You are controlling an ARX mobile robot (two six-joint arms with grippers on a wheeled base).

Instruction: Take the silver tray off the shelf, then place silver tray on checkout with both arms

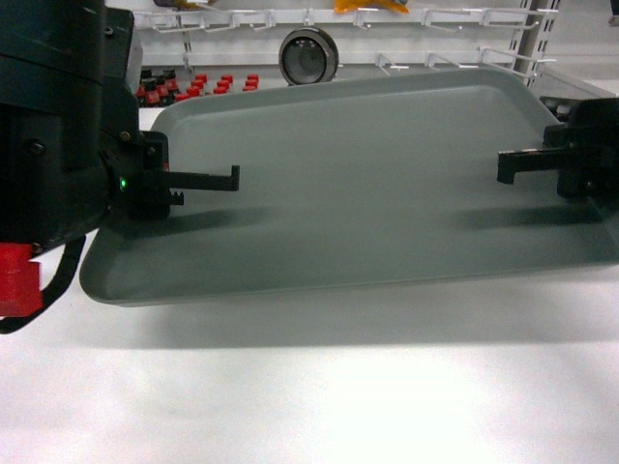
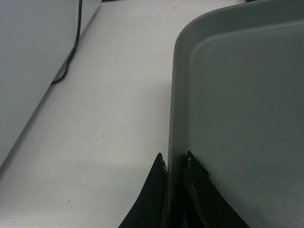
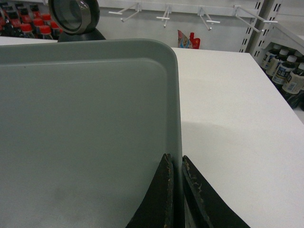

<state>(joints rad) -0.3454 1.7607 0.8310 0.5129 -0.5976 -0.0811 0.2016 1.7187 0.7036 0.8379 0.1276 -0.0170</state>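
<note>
Silver tray (image 1: 368, 184), held just above the white checkout counter (image 1: 319, 396), left pincer (image 2: 175, 164) at 9 o'clock and right pincer (image 3: 176, 164) at 3 o'clock each clamped over a rim, presumably for level, balanced lowering.

Matte grey-silver tray (image 1: 368, 184), plain white unmarked checkout (image 1: 319, 387), black left gripper (image 1: 208, 184) with green light and red part, black right gripper (image 1: 517, 162), red-capped bottles (image 1: 198, 87), white peg hooks (image 1: 426, 24), black round-headed scanner (image 1: 308, 56).
</note>
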